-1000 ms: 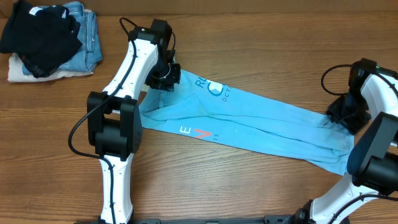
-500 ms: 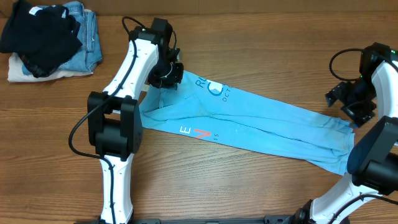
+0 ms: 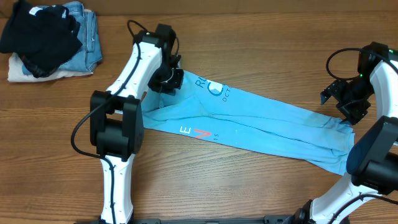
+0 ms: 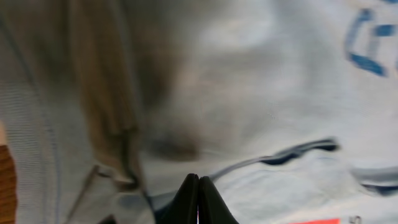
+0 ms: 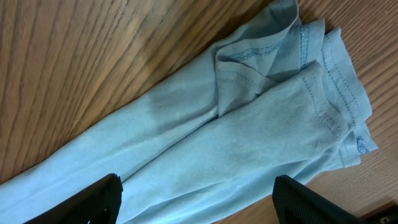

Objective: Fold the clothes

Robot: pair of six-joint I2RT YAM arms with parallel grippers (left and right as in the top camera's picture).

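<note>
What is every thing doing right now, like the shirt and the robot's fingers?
sky-blue T-shirt, unfolded, stretched out in a long strip.
left fingers, shut, empty, over one end of the shirt.
right fingers, open, empty, near the shirt's other end.
black garment, crumpled on top of the jeans.
denim jeans, folded, under the black garment.

Left end effector (image 4: 199, 198) with fingers pressed together, right end effector (image 5: 198, 198) with fingers spread wide, arms well apart
</note>
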